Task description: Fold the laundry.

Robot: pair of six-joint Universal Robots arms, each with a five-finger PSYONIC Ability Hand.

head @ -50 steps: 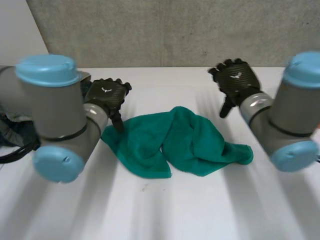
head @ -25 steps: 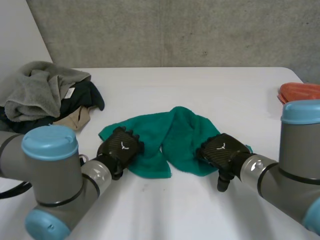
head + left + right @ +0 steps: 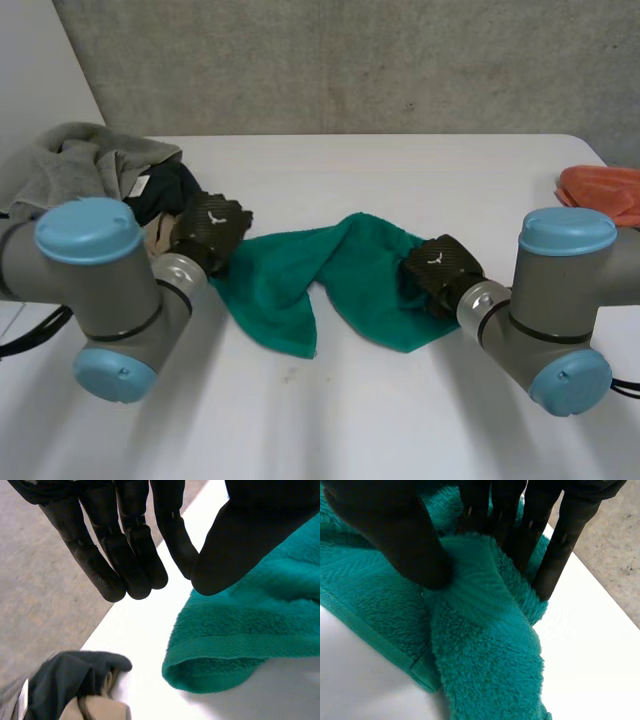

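Over on the right, the right hand [image 3: 437, 270] is closed on the green towel [image 3: 290, 285]. In its wrist view the thumb [image 3: 400, 535] and the straight fingers [image 3: 532, 525] pinch a raised fold of the terry cloth [image 3: 480, 665] between them, at the towel's right end.

The left hand [image 3: 212, 228] is at the towel's left end. Its fingers [image 3: 131, 550] are nearly straight and the thumb [image 3: 240, 540] sits close to their tips. The towel's rolled left corner [image 3: 220, 645] lies just beyond the thumb (whether it touches, I cannot tell).

The towel lies crumpled in the middle of the table, its long axis running from one hand to the other, with a humped ridge at the centre and two lobes spreading toward the near edge.

A black garment [image 3: 165, 190] and a grey cloth [image 3: 80, 160] are heaped at the table's far left, and an orange cloth [image 3: 600, 188] lies at its right edge.
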